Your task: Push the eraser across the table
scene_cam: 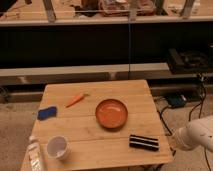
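Observation:
The eraser, a small flat black block with pale stripes, lies near the front right corner of the light wooden table. It sits in front and to the right of the orange dish. My white arm reaches in from the lower right, beside the table's right edge. The gripper is at the arm's left end, a short way to the right of the eraser and apart from it.
On the table there is also a carrot, a blue soft pad, a white cup and a plastic bottle at the front left edge. Cables and a power box lie on the floor to the right. A dark shelf unit stands behind.

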You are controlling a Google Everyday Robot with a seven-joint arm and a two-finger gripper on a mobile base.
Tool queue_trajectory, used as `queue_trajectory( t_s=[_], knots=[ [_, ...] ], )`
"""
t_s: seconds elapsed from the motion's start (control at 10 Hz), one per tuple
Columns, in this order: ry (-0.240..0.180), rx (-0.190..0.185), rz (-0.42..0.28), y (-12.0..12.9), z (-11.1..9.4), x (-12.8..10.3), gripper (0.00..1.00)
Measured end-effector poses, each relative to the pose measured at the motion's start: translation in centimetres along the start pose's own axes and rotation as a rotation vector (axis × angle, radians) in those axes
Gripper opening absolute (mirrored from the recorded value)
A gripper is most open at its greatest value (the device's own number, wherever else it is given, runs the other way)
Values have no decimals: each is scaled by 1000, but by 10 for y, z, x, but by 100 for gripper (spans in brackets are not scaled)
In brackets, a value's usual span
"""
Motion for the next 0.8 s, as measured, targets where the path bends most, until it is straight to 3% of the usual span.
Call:
queue_trajectory(
  t_s=[0.4,0.8],
  knots=[
    [-48,-50,36,-2,10,-25,0],
    [-61,-94,86,0,26,-38,0]
  ],
)
